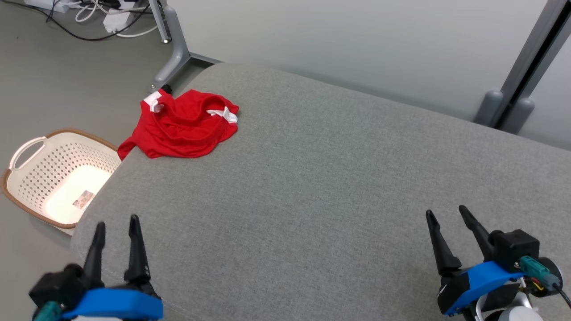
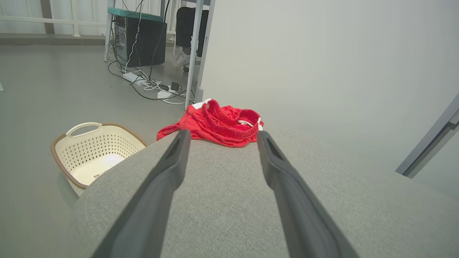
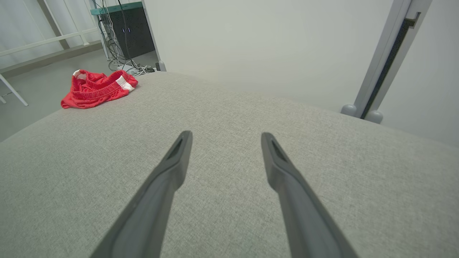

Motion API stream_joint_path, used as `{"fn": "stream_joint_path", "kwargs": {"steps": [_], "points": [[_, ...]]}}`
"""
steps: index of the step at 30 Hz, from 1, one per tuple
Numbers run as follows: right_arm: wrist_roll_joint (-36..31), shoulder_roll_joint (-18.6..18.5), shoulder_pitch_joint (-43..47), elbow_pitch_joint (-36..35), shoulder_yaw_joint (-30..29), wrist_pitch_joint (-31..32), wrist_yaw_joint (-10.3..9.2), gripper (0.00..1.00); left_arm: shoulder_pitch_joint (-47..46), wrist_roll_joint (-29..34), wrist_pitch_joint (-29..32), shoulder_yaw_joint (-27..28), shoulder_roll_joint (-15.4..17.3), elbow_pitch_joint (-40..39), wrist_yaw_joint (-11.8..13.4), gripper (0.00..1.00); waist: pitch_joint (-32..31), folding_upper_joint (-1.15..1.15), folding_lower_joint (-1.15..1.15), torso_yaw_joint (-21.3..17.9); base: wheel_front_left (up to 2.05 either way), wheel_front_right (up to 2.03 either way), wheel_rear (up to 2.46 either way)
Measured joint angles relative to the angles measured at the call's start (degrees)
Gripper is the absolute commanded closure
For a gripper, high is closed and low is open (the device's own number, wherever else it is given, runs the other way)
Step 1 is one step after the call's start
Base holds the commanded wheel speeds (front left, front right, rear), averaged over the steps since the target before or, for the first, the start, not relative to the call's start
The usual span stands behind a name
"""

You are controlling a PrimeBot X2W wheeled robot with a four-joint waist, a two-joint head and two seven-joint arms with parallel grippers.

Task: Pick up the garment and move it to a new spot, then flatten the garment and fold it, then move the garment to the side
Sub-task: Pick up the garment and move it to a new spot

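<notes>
The garment is a crumpled pair of red shorts with white trim, lying at the far left corner of the grey cushioned surface, one end hanging over its edge. In the left wrist view the garment lies straight ahead beyond the fingertips, and in the right wrist view the garment is far off at the upper left. My left gripper hovers open at the near left edge, well short of the shorts. My right gripper is open at the near right, with nothing between its fingers.
A cream perforated laundry basket with a brown rim stands on the floor left of the surface. Cables and a power strip lie on the floor behind, by a grey desk leg. A pale wall panel backs the surface.
</notes>
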Motion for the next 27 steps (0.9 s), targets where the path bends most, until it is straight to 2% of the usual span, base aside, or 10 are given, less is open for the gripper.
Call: {"fn": "stream_joint_path", "kwargs": {"steps": [4, 9, 17, 23, 27], "points": [[-0.5, -0.2, -0.2, -1.7, -0.2, -0.1, 0.00, 0.00, -4.4, -0.7, 1.6, 1.6, 1.7, -1.4, -0.1, 0.00, 1.8, 0.00, 0.00, -0.5, 0.00, 0.00, 0.00], [-0.9, -1.1, -1.8, -4.6, 0.5, 0.5, 0.00, 0.00, -12.6, -3.3, 8.6, 4.5, 5.1, -1.2, 0.9, 0.00, 6.2, 0.00, 0.00, -2.7, 0.00, 0.00, 0.00], [-2.1, -4.5, -7.7, -13.4, 3.6, 1.8, 0.00, 0.00, -26.5, -8.7, 19.0, 9.2, 11.5, 7.3, -0.1, 0.00, 18.5, 0.00, 0.02, -10.0, 0.00, 0.00, 0.00], [-2.6, -5.7, -11.1, -18.1, 4.4, 0.4, 0.00, 0.00, -32.7, -13.9, 22.9, 12.7, 13.8, 14.0, -1.8, 0.00, 27.2, 0.00, 0.02, -15.1, 0.00, 0.00, 0.00], [-2.7, -5.9, -12.4, -19.4, 5.3, -0.3, 0.00, 0.00, -34.2, -15.4, 25.4, 14.1, 15.5, 18.2, -1.3, 0.00, 31.0, 0.00, 0.02, -18.1, 0.00, 0.00, 0.00]]}}
